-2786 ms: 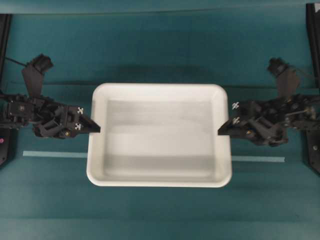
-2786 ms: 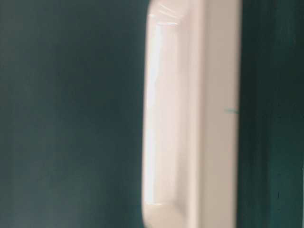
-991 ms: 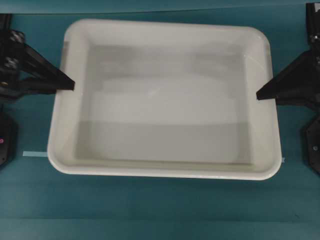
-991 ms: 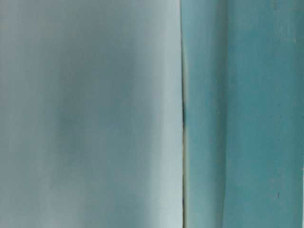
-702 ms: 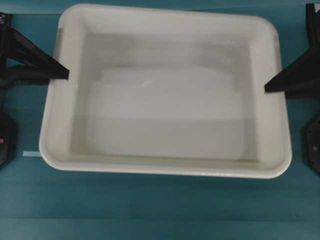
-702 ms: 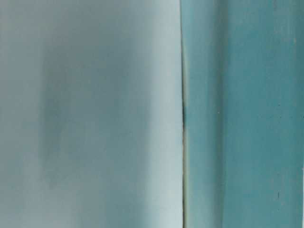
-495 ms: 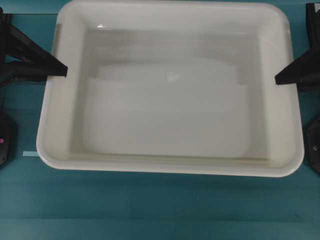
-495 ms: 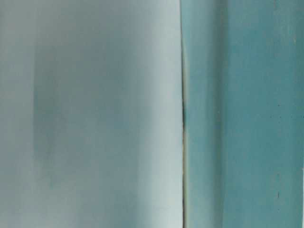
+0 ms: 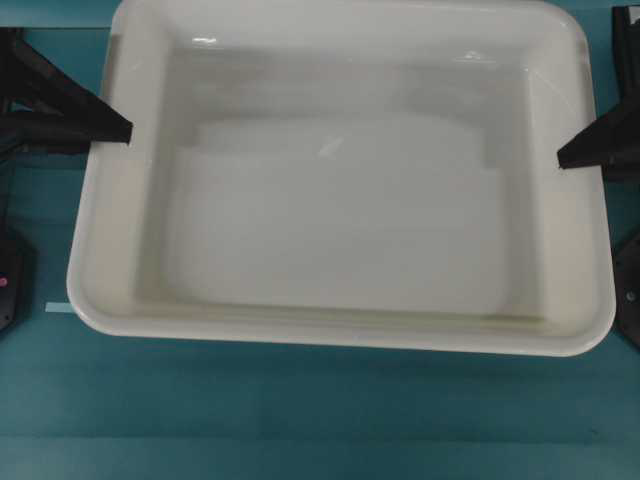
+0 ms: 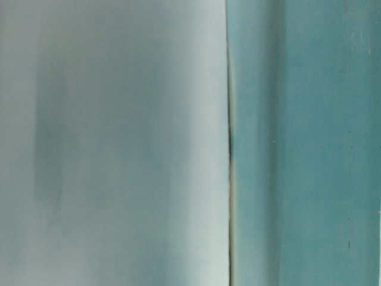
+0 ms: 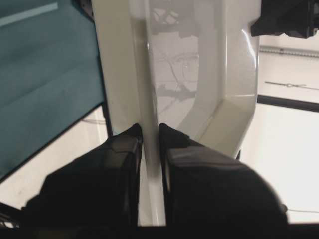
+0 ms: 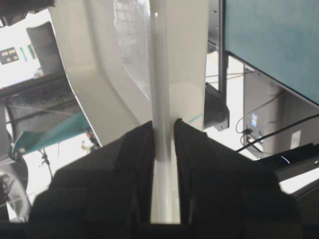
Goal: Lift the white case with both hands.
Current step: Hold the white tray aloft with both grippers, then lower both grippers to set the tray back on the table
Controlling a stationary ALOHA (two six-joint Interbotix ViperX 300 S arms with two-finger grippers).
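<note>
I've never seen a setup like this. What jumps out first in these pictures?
A big white case fills nearly the whole overhead view, above the teal table. Two black pointed grippers pinch its rim from opposite sides: the left gripper and the right gripper. The wrist views show each pair of jaws clamped on the rim.

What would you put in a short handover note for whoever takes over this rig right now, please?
Left gripper: jaws shut on the white case at its left rim.
Right gripper: jaws shut on the right rim.
The case hangs between both grippers, filling most of the overhead view, roughly level and empty. A pale tape strip on the teal table shows past its left corner.
Done: both grips, lift under way.
Left: hold it level.
</note>
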